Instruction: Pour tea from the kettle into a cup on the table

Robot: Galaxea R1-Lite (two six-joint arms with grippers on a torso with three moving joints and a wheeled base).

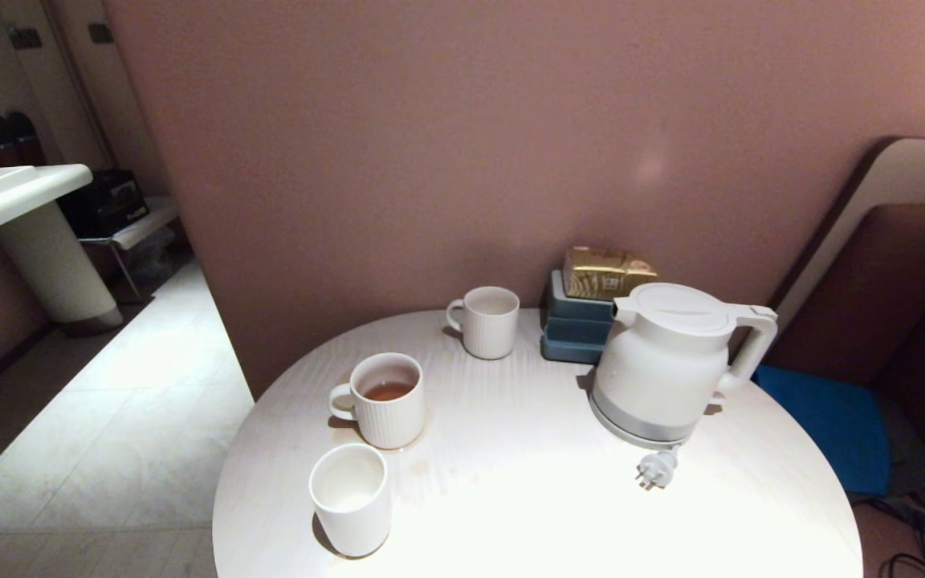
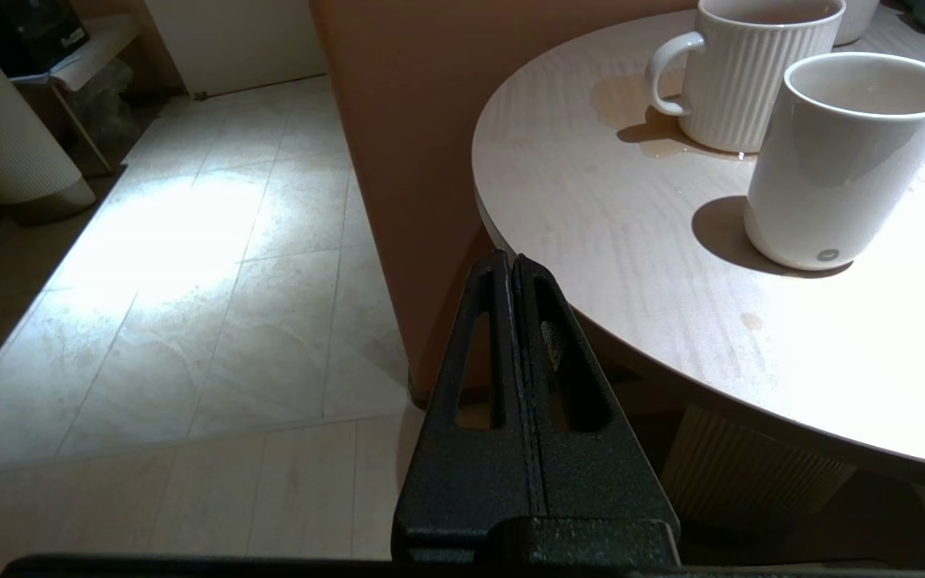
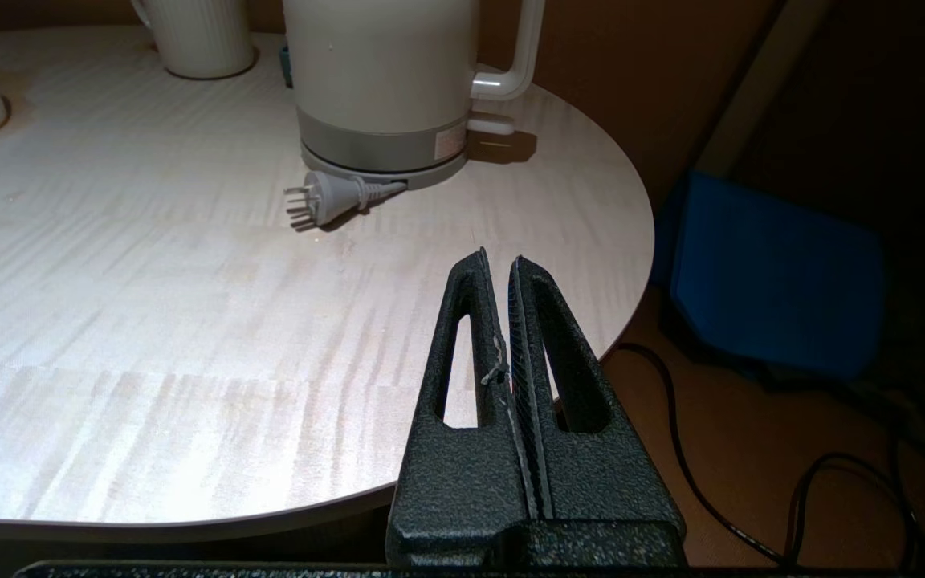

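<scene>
Beside the table (image 1: 511, 498) edge, clear of kettle (image 1: 663, 361) and cup (image 1: 350, 498), left gripper (image 2: 513, 261) and right gripper (image 3: 499, 258) hang pressed together, apparently empty.

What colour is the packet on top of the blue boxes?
Shiny gold packet; the head view shows it best.

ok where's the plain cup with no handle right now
In the head view the plain cup stands at the table's near-left edge, just in front of the ribbed mug holding tea.
</scene>
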